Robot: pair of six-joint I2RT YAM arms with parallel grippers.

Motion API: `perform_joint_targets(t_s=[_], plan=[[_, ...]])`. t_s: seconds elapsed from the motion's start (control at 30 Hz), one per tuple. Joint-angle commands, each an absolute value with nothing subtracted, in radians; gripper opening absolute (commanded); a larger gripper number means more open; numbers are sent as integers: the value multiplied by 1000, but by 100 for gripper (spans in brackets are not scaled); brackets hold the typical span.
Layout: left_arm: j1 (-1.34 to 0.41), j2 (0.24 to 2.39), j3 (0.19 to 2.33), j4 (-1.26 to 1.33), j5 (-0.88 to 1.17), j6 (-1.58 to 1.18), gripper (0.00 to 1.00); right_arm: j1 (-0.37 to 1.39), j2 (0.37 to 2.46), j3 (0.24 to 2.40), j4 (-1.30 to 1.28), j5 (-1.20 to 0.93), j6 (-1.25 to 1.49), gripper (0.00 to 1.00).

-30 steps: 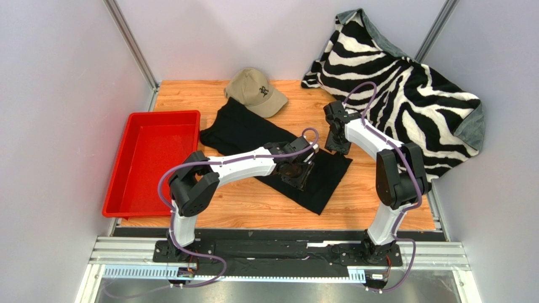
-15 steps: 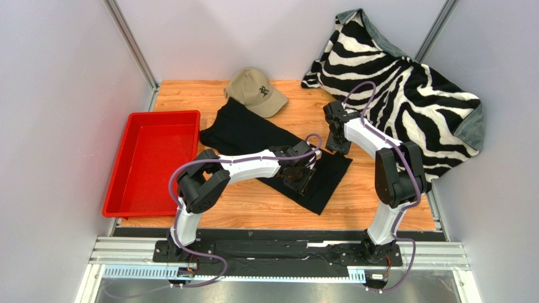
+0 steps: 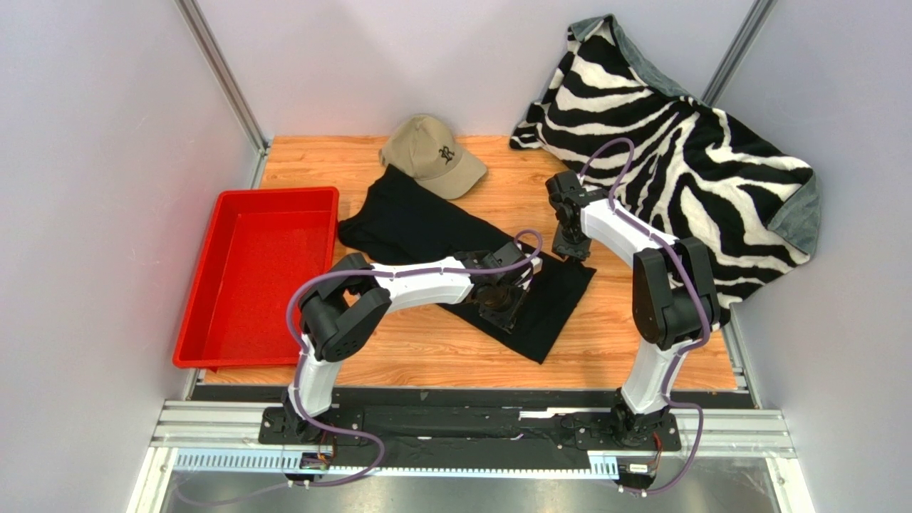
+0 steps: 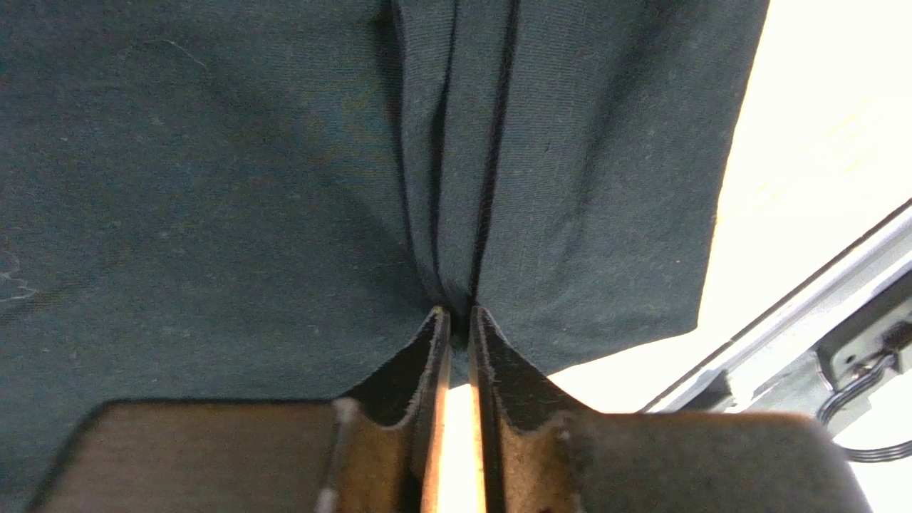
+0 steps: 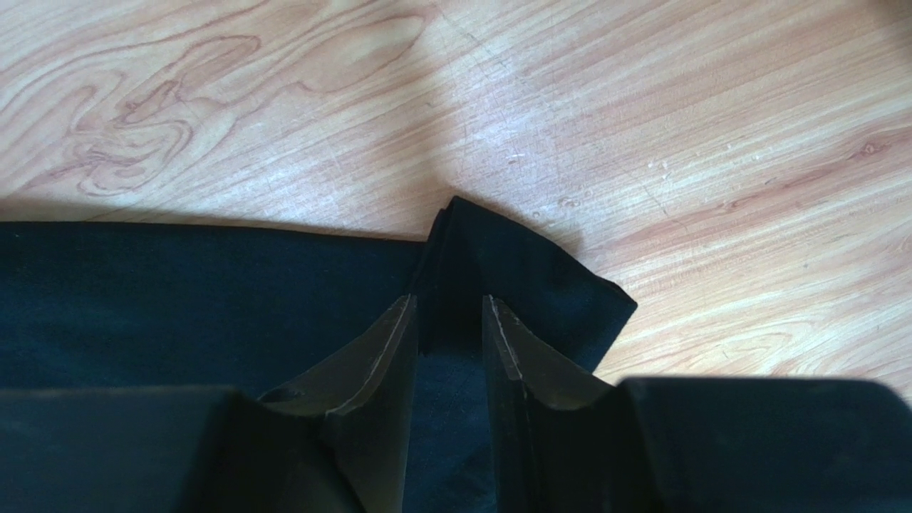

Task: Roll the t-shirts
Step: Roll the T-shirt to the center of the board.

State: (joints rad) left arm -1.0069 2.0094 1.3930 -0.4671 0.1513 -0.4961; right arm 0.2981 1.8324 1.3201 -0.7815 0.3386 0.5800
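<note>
Viewing from above, I see the black t-shirt [image 3: 423,219] spread at frame center on the wooden table [image 3: 310,160]. The left gripper [image 4: 457,316] pinches a gathered pleat, jaws nearly together. The right gripper [image 5: 450,308] is closing over the shirt's right corner, jaws narrow.

Both my arms bend down at frame centre; left gripper [image 3: 503,300] pinches a shirt [image 3: 418,219] fold, right gripper is still closing over the shirt.
</note>
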Motion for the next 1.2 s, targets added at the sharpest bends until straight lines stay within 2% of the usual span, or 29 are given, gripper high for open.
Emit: perform_joint_targets(t_s=[0.0,0.1,0.17,0.27,0.6,0.83,1.17], plan=[[-1015,1962,1370,-430,183,-509,10,302,1853,1371,-769,342,595,29],[-1017,1942,1356,-422,198,-522,0,302,1855,1379,-769,339,595,19],[-1017,1921,1345,-417,196,-534,0,302,1855,1387,-770,337,594,9],[-1017,1885,1321,-414,173,-545,0,301,1856,1394,-776,342,588,1],[-1017,1853,1304,-452,120,-574,0,295,1822,1411,-778,348,581,0],[-1017,1821,1284,-469,91,-577,0,310,1873,1488,-744,279,560,0],[-1015,1815,1256,-477,66,-594,0,316,1919,1454,-692,250,546,0]])
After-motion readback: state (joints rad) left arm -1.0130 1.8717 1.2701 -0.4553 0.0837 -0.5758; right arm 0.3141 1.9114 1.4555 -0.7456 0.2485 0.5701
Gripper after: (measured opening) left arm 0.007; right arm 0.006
